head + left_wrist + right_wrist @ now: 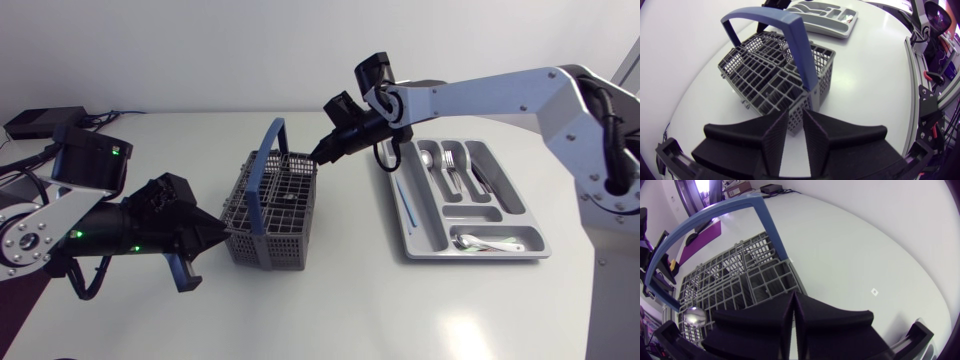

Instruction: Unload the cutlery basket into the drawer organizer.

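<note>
The grey cutlery basket (272, 208) with a blue handle (262, 165) stands mid-table. My left gripper (222, 237) is at its near left corner; in the left wrist view the fingers (775, 135) stand a narrow gap apart with the basket's wall (796, 116) between their tips. My right gripper (318, 153) hangs shut and empty over the basket's far right corner (770, 280). A shiny spoon bowl (694, 316) shows in the basket beside it. The grey drawer organizer (520, 205) lies to the right, holding forks and spoons (452, 170) and one spoon (485, 242) in its front compartment.
A thin blue stick (403, 200) lies in the organizer's long left compartment. A black box (35, 122) with cables sits at the back left corner. My right arm (480, 95) spans over the organizer's far end.
</note>
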